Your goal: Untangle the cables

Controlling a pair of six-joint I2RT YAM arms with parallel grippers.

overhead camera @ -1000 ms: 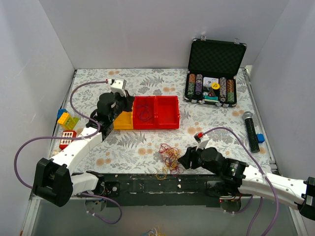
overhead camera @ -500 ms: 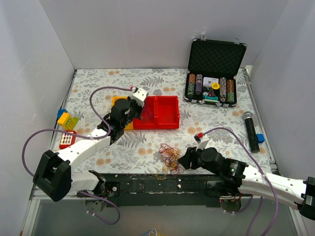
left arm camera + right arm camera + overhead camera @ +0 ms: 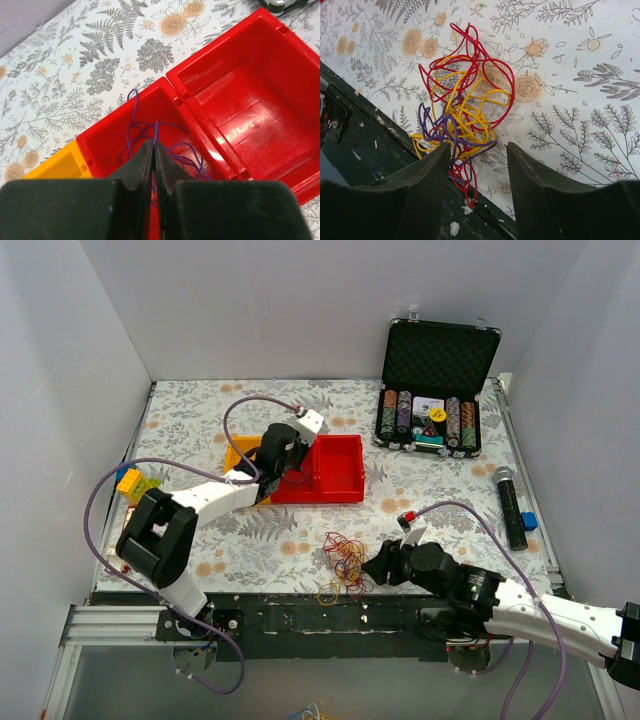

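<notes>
The cables (image 3: 345, 562) form a small tangle of red, yellow and purple loops near the table's front edge. In the right wrist view the tangle (image 3: 465, 100) lies just ahead of my right gripper (image 3: 479, 147), and a few loops spill onto the dark rail. That gripper (image 3: 378, 565) is open, its left finger beside the tangle's edge, gripping nothing. My left gripper (image 3: 290, 462) hangs over the left compartment of the red bin (image 3: 335, 497). It is shut (image 3: 154, 150) on a thin purple cable strand (image 3: 132, 130) whose loops rest inside that compartment.
A yellow bin (image 3: 240, 452) adjoins the red bin's left side. An open case of poker chips (image 3: 430, 420) stands at the back right. A black microphone (image 3: 510, 505) and a blue block (image 3: 528, 521) lie at the right. Toy bricks (image 3: 135, 483) sit at the left edge.
My left arm has swung right, from over the yellow bin to over the red bin's left compartment, staying shut. The right gripper has barely moved, its jaws slightly narrower.
</notes>
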